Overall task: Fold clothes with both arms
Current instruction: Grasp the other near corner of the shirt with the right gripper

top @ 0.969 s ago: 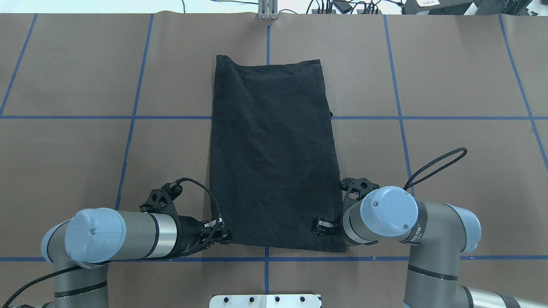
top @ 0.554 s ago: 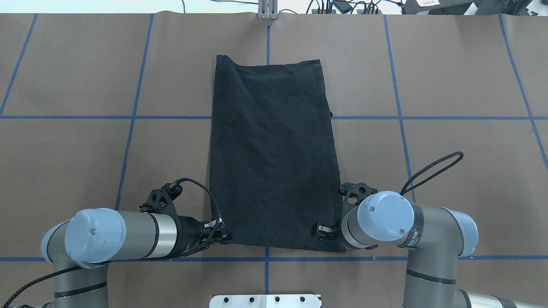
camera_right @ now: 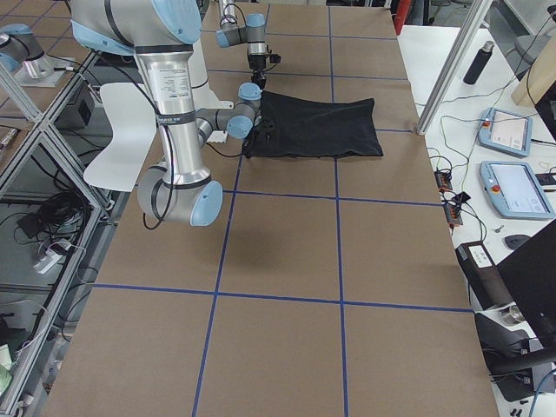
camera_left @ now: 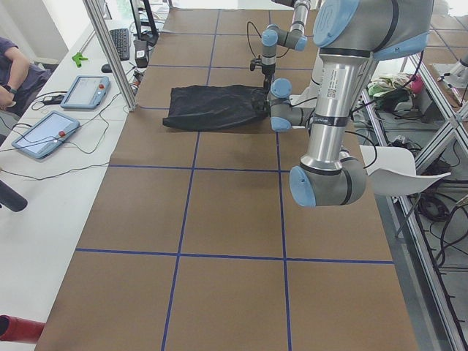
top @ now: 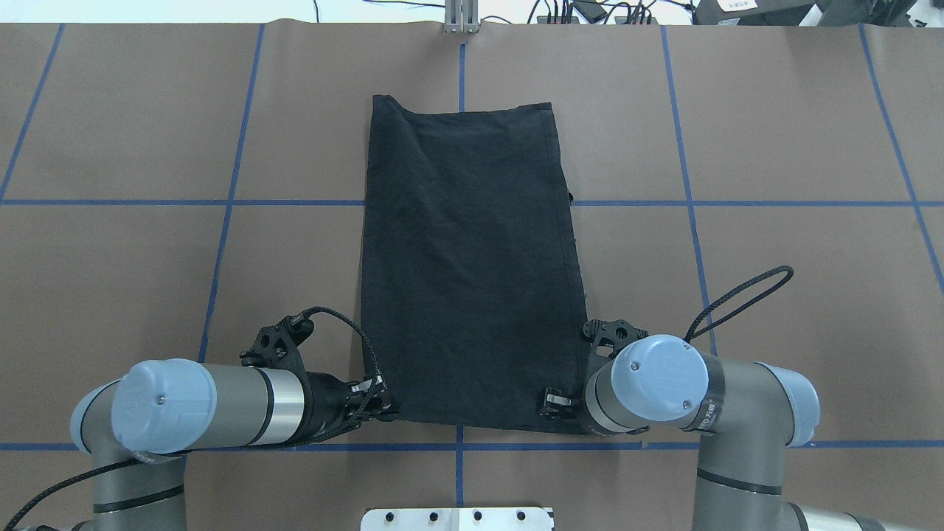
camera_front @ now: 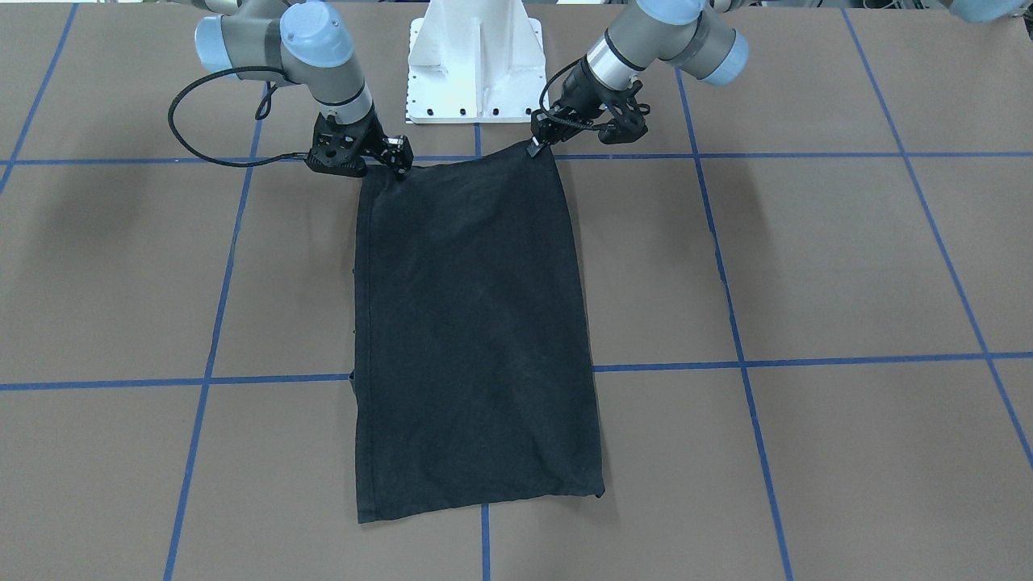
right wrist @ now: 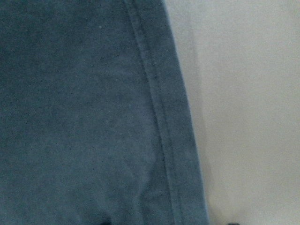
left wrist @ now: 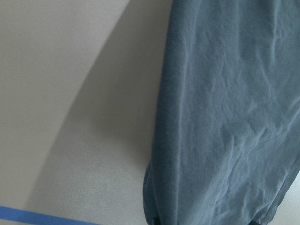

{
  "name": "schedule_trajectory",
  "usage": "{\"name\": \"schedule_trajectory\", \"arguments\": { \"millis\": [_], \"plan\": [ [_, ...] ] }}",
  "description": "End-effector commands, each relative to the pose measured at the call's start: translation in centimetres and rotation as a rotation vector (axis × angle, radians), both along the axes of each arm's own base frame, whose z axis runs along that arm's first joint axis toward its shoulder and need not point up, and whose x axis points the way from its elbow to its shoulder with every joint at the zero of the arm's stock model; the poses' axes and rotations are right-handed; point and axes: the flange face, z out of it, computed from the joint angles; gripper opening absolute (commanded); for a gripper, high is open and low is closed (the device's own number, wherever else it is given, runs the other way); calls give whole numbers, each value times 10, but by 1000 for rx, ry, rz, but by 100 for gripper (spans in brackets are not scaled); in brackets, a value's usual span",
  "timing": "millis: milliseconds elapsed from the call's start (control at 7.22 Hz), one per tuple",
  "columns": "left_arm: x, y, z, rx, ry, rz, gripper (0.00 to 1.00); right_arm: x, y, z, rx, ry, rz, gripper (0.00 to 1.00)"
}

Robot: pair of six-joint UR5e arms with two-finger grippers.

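My jaws sit at the two lower corners of the flat black cotton cloth, mid-frame from overhead, clenched or not I cannot tell, so a thin pinch may drop one corner.

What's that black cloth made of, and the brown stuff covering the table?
The black cloth looks like soft, matte knit cotton or a blend: it lies limp with fine wrinkles and a stitched hem. The brown table cover looks like matte paper or thin card, flat and unshiny; its blue lines look like tape.
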Motion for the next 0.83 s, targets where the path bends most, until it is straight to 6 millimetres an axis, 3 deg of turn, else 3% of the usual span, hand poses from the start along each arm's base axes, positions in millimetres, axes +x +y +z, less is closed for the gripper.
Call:
{"name": "schedule_trajectory", "arguments": {
  "millis": [0,415,692],
  "plan": [
    [0,0,0,2,0,-1,0,-1,0,-2,-2,-2,2,69],
    [0,0,0,0,0,-2,0,-1,0,-4,-2,-6,3,40],
    [0,-1,0,1,0,-1,0,-3,0,-9,0,-15,3,32]
  ]
}}
